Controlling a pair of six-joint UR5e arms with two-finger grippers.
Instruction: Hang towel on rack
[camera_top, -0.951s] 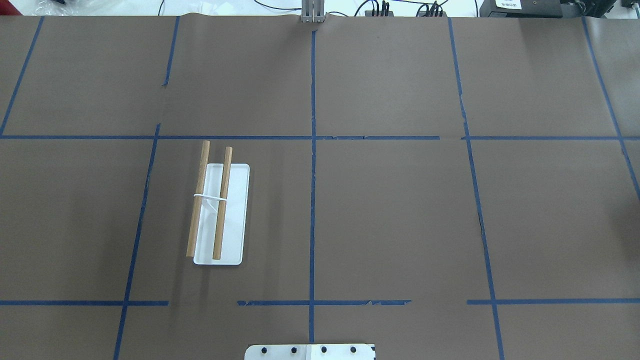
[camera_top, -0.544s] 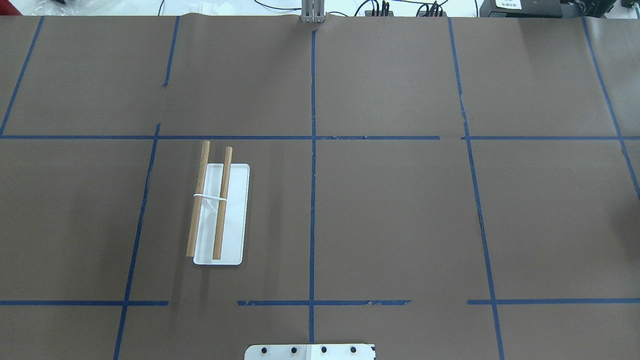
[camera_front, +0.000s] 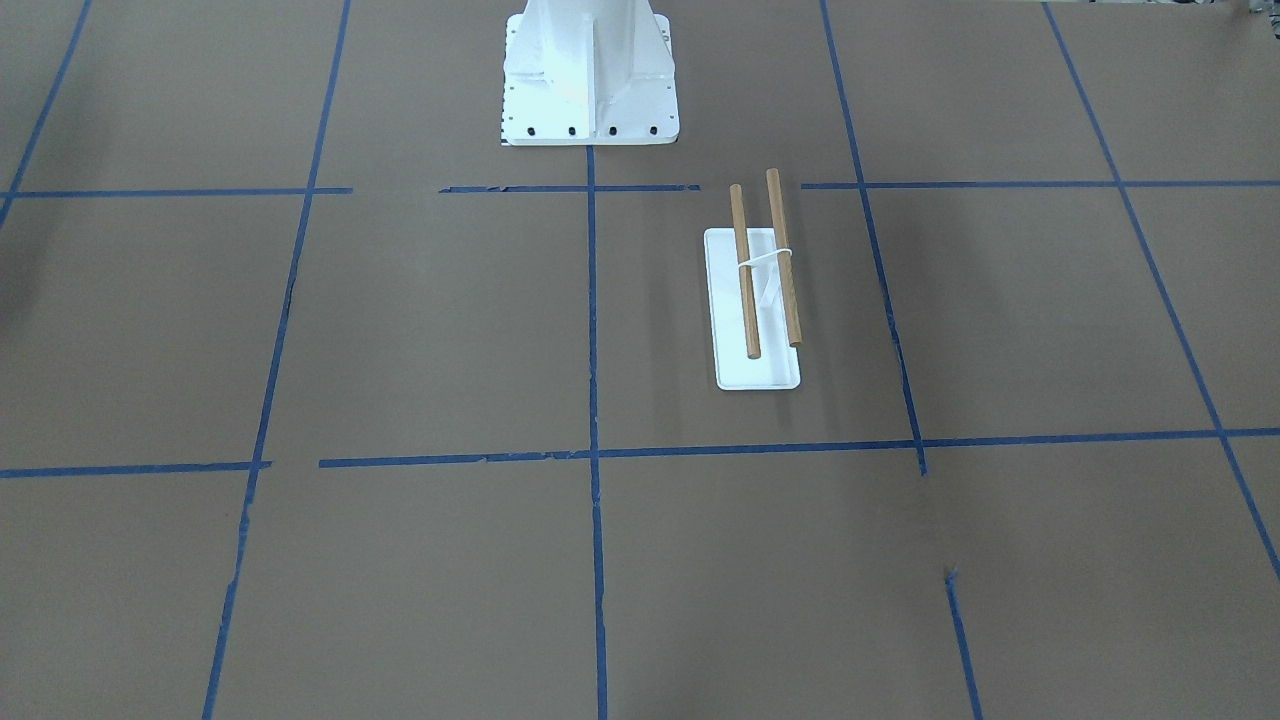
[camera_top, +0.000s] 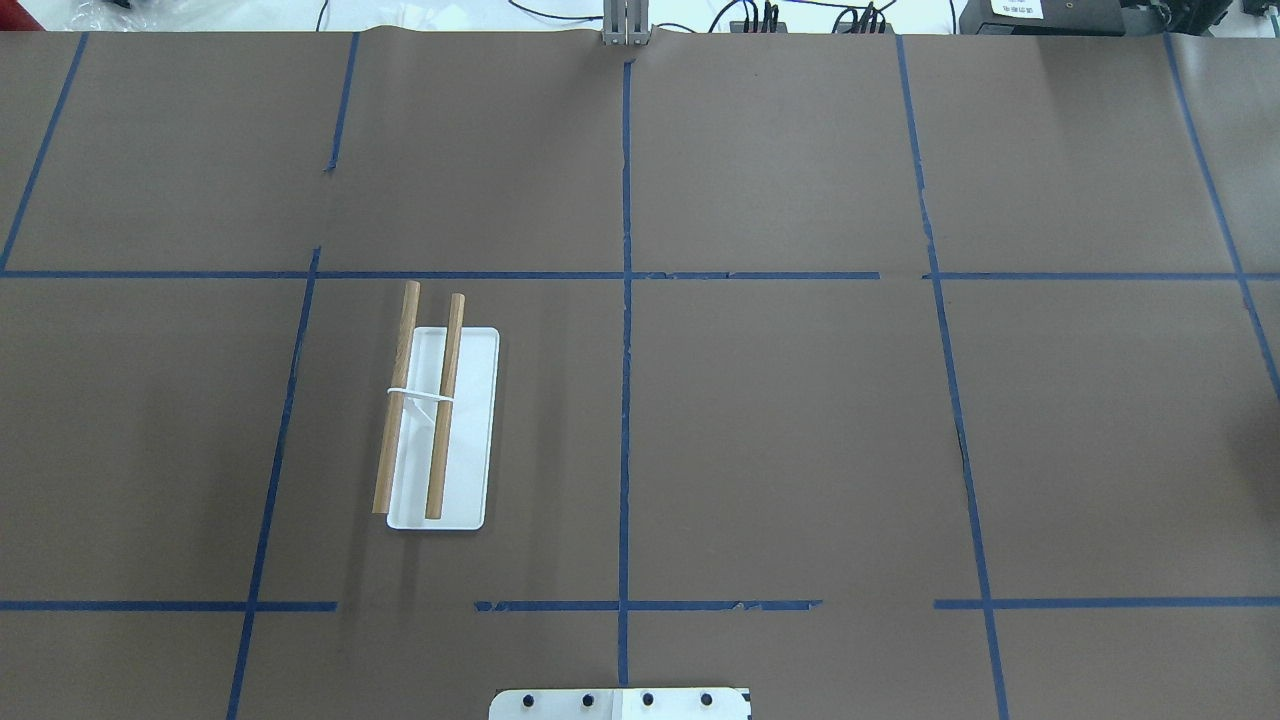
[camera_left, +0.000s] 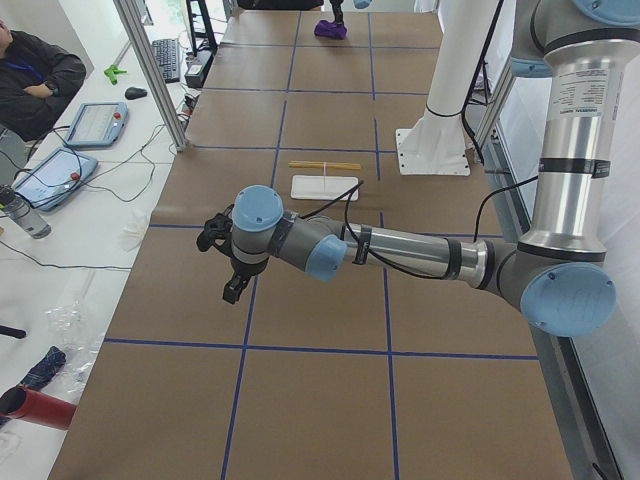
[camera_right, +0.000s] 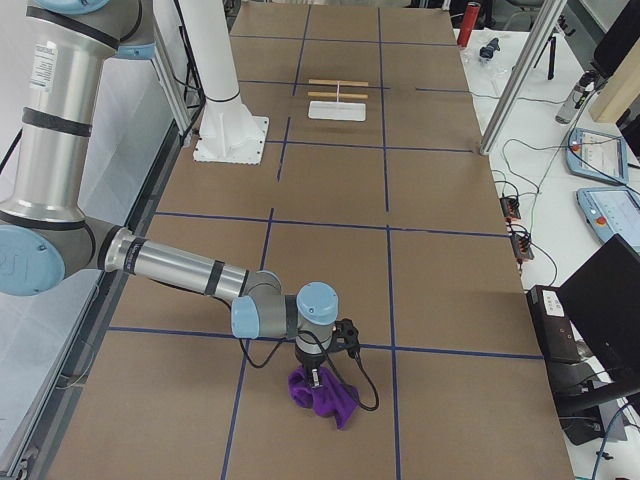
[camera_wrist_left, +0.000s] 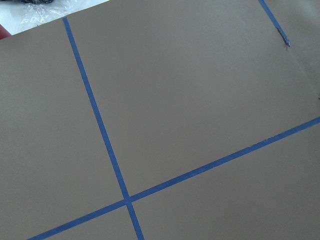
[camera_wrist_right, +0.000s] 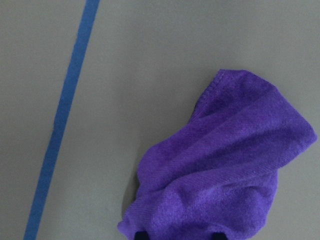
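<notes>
The rack (camera_top: 468, 440) has two brown dowels over a flat white base and stands left of the table's middle; it also shows in the front view (camera_front: 758, 370). The purple towel (camera_wrist_right: 220, 165) lies crumpled at the table's far right end (camera_right: 325, 398). My right gripper (camera_right: 318, 372) is down on the towel. In the right wrist view the gripper (camera_wrist_right: 179, 235) has two dark fingertips (camera_wrist_right: 141, 235) pinching the bunched cloth between them. My left gripper (camera_left: 230, 290) hovers high over bare table at the far left end; I cannot tell whether it is open or shut.
The white robot pedestal (camera_front: 590, 80) is bolted at the near middle edge. Blue tape lines (camera_top: 625, 400) divide the brown table cover. Cables and devices (camera_right: 515, 230) lie on the white bench beyond the far edge. A seated operator (camera_left: 40, 75) is behind the white bench.
</notes>
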